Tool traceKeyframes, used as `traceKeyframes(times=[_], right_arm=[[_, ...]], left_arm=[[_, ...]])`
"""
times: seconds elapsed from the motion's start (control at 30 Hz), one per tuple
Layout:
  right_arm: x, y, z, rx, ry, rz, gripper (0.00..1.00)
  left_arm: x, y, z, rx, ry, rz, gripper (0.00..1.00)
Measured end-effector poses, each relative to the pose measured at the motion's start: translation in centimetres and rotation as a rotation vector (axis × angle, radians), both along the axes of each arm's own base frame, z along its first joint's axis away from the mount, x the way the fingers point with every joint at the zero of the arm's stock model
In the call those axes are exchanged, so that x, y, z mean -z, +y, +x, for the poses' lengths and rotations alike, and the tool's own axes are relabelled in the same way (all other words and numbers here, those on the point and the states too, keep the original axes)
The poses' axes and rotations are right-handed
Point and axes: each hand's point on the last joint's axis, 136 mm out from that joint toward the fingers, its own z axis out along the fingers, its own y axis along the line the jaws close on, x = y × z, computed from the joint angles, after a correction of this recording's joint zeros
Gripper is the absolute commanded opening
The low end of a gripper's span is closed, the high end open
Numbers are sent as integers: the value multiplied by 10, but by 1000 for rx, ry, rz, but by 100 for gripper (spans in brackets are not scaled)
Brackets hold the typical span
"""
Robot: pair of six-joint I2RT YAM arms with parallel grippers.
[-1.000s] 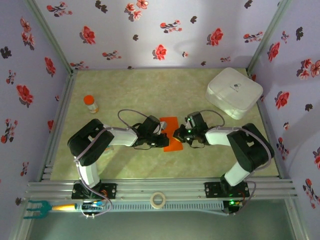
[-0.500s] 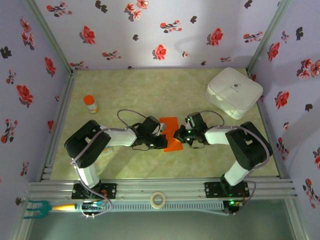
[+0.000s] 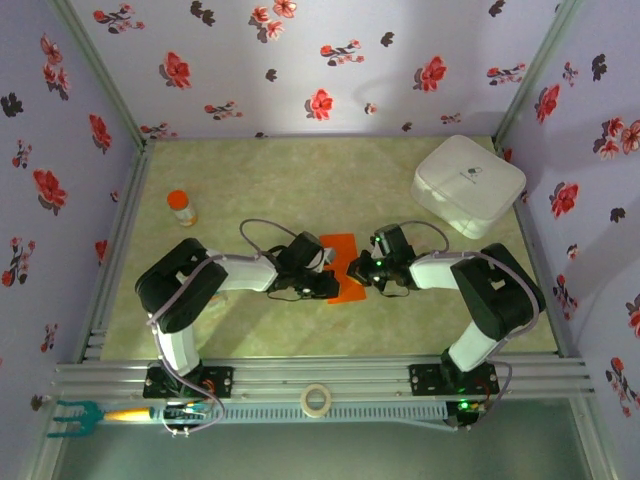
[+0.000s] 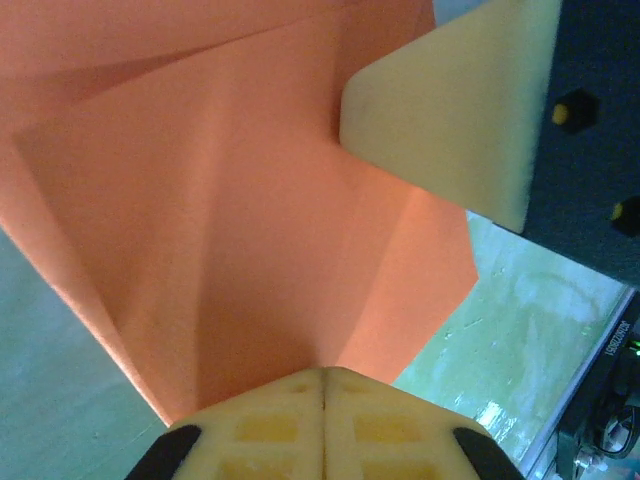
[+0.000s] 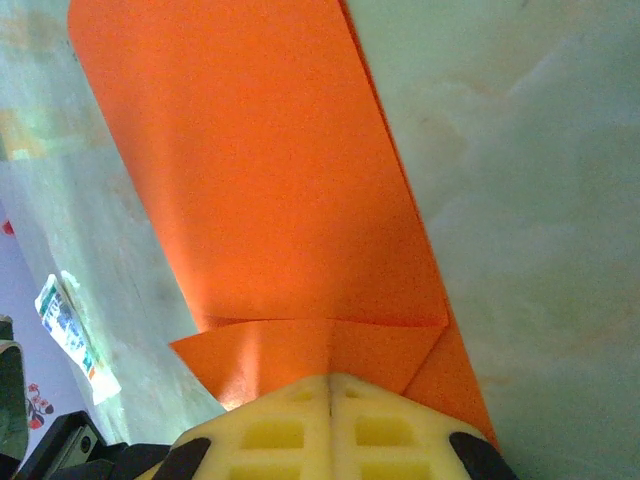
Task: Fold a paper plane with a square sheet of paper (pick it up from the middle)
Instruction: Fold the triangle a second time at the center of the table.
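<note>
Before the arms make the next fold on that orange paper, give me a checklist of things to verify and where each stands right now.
1. Hold of the left gripper on the square sheet of paper: ok, jaws shut, creases run into them.
2. Hold of the right gripper on the sheet: cannot tell, jaws shut at the folded end, pinching or pressing unclear.
3. The corner flaps meet along one centre line: not ok, no such line shows.
4. Room between grippers: not ok, the right gripper's finger crowds the left gripper over the sheet.
5. The white case and bottle away from the paper: ok.
</note>
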Motion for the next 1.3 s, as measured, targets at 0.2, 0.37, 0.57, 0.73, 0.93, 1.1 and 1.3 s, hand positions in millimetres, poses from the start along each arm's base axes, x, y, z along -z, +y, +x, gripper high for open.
traceKeyframes(times=[0.2,0.37,0.57,0.73,0.93,1.1,1.3], right_arm=[[0,0,-1,-3,3,3,0],[0,1,-1,-5,4,5,0],[0,1,-1,-4,3,6,0],[0,1,0,-4,1,7,0],[0,1,0,-4,1,7,0],[0,1,0,-4,0,7,0],[-1,1,1,-12,-5,5,0]], left_arm=[[0,3,-3,-2,-20,-25,6],[0,11,-9,-3,-15,-20,6],[0,18,-17,0,7,7,6],[-7,20,-16,-3,1,18,6],[-28,3,2,4,-52,-18,5],[-12,1,5,2,-35,13,0],[1,5,3,-5,-26,5,0]])
